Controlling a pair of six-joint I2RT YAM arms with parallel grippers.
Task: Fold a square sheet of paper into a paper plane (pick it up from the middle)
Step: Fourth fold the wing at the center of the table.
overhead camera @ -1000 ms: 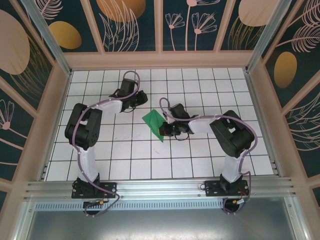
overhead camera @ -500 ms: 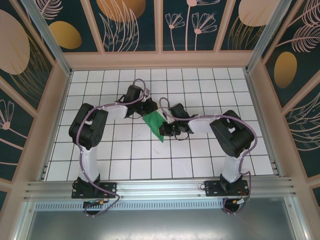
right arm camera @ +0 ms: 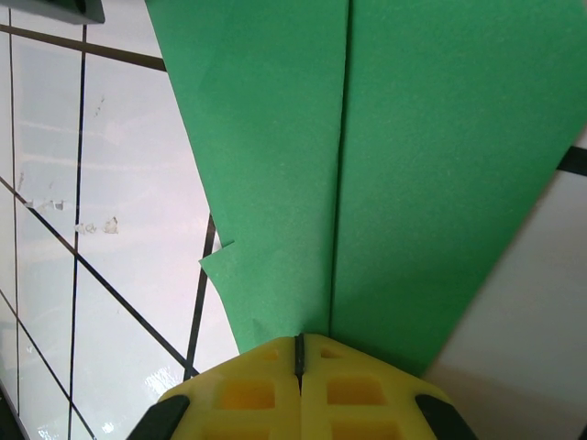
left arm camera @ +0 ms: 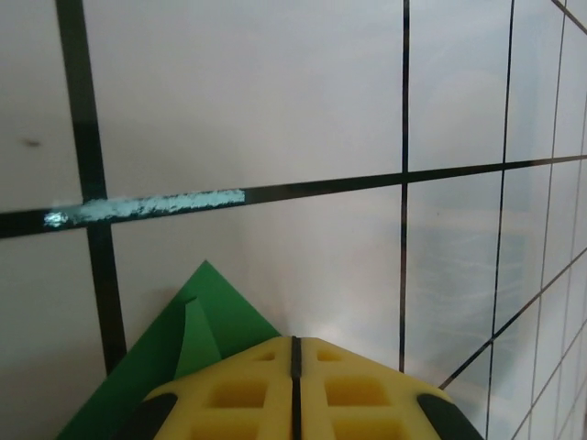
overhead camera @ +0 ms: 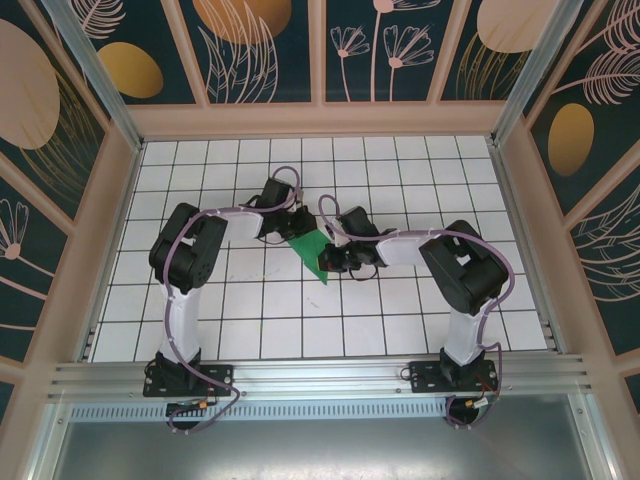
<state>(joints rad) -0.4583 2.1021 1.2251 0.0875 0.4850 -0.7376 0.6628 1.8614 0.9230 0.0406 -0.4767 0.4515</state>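
The green sheet of paper [overhead camera: 311,246] lies folded into a narrow pointed shape in the middle of the white tiled floor. My left gripper [overhead camera: 291,227] is shut, its yellow fingertips resting over the paper's upper-left corner [left arm camera: 174,353]. In the left wrist view the left gripper [left arm camera: 295,340] shows its jaws closed together with nothing between them. My right gripper [overhead camera: 336,257] is shut too and sits on the paper's right side. In the right wrist view the right gripper [right arm camera: 299,337] lines up with a long centre crease in the paper [right arm camera: 367,165].
The tiled floor [overhead camera: 400,310] is boxed in by wooden walls [overhead camera: 320,118] on three sides. A metal rail [overhead camera: 320,378] runs along the near edge, with both arm bases on it. A scuffed grout line [left arm camera: 147,206] lies just past the paper's corner.
My left arm has swung right and down, bringing its shut gripper from a tile or two away onto the paper's upper-left corner. The right arm and the paper have stayed still.
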